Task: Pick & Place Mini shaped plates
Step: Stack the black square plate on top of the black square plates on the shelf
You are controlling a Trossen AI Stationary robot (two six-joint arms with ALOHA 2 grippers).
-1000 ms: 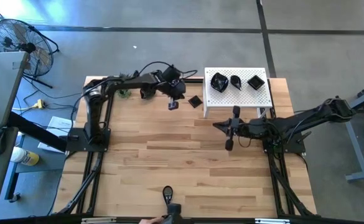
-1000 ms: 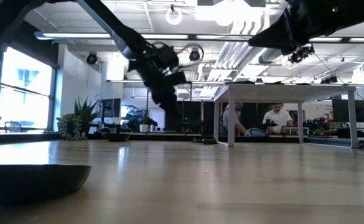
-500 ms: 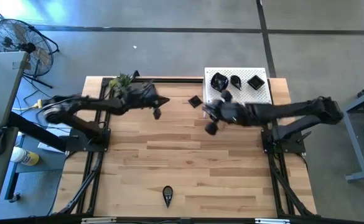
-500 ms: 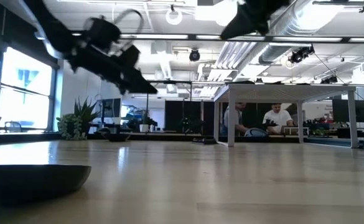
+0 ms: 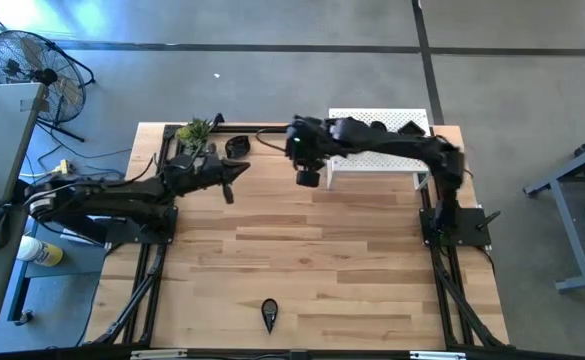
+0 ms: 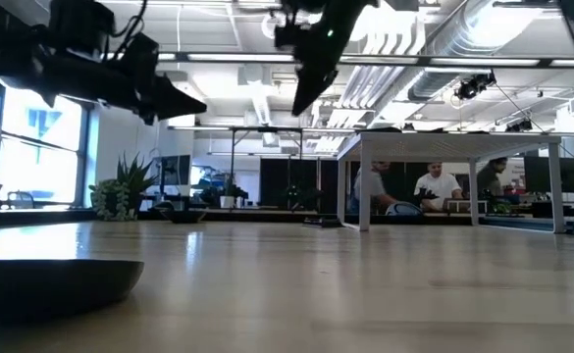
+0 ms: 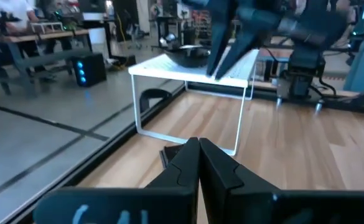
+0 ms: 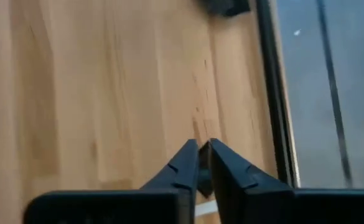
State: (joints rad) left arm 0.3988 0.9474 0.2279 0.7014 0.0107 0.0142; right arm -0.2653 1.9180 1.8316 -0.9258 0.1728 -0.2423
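Observation:
Small glossy black plates stand on the white perforated platform (image 5: pixel 387 155), partly hidden under my right arm; one shows (image 5: pixel 410 127). Another plate (image 5: pixel 237 147) lies on the table by the far rail, a square one (image 7: pixel 169 155) beside the platform's leg, and one (image 5: pixel 269 315) at the near edge, also seen close up (image 6: pixel 51 284). My right gripper (image 5: pixel 307 180) hangs above the table left of the platform, slanting down, its fingers (image 8: pixel 188 158) a narrow slit apart and empty. My left gripper (image 5: pixel 240 170) is shut, level and empty at the far left, pointing toward the platform.
A small green plant (image 5: pixel 194 132) stands at the far left corner. Black frame rails (image 5: pixel 152 260) run along the table's sides. The wide middle of the wooden table (image 5: pixel 302 250) lies between the arms. People sit at desks (image 6: pixel 434 186) in the room beyond.
My left gripper has drawn back from the far middle toward the table's left edge and tipped up to level. My right gripper has swung from in front of the platform toward the far edge and the left, tipping down.

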